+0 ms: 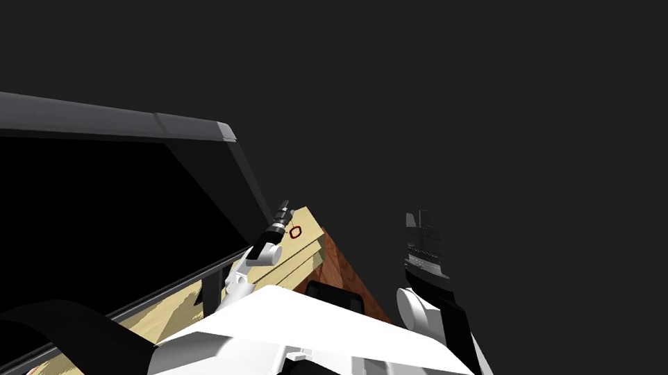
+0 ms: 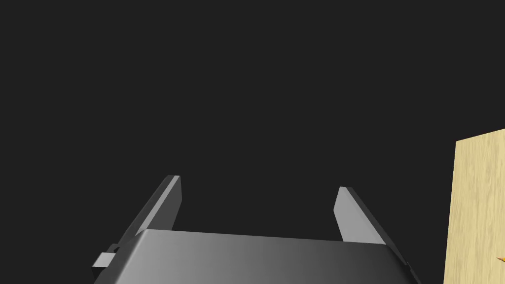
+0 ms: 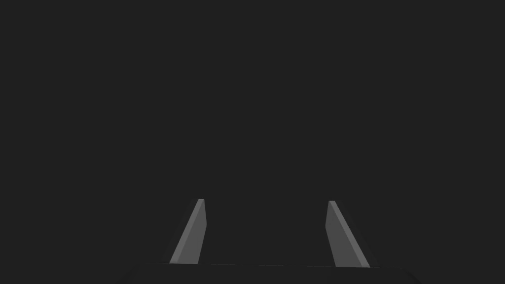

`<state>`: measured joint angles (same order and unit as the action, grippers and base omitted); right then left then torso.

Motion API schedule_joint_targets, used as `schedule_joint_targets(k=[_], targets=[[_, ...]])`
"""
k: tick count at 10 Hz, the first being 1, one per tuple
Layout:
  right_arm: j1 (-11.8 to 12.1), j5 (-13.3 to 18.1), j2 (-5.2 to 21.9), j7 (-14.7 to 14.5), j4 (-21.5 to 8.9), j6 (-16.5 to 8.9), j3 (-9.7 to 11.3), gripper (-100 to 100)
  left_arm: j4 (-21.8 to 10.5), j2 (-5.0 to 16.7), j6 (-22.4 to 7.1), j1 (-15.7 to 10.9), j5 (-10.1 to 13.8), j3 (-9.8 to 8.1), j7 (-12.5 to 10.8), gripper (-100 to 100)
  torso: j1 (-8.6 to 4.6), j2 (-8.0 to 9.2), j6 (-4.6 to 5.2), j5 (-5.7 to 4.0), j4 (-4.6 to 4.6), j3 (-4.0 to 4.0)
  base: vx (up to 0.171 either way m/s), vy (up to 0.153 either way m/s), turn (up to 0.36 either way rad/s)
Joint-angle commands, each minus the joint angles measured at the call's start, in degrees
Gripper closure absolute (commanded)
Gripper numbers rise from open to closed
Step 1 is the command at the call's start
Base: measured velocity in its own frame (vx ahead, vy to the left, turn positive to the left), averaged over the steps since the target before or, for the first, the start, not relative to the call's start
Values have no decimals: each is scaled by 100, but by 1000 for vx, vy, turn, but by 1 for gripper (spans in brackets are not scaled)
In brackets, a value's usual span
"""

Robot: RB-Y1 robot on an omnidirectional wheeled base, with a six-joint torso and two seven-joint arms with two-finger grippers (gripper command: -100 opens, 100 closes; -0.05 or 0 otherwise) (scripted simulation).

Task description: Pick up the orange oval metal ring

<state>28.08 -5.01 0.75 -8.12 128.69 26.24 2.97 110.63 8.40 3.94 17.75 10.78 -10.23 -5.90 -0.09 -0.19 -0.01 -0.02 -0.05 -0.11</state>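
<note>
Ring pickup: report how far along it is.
Done: the left gripper hovers open, close beside the ring on the wooden top. In hand: lining up. Nothing sits between its blades, and the ring lies off to one side. Left: centre on the ring, close, lift. The right gripper hangs open, apart from it.

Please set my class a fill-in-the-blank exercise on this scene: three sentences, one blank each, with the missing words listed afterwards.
1. The orange ring lies on a pale ____ surface.
2. Both the left gripper and the right gripper have their fingers ____.
3. Of the two grippers, the ring lies nearer the ____ one.

Missing words: wooden; open; left.
</note>
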Motion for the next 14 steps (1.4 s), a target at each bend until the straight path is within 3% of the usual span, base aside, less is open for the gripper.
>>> schedule_joint_targets(k=[1,6,14], targets=[[0,0,0,0,0,0,0,0,-196,-80,-149,-45,8,-40,-34,-100,0,0,0,0,0,0,49,-32,45],[0,0,0,0,0,0,0,0,-898,-152,-613,-67,27,-111,-68,-100,3,0,1,0,0,0,43,-25,43],[0,0,0,0,0,0,0,0,-1771,-188,-1223,44,22,-87,72,-100,9,6,1,1,1,3,45,-17,39]])
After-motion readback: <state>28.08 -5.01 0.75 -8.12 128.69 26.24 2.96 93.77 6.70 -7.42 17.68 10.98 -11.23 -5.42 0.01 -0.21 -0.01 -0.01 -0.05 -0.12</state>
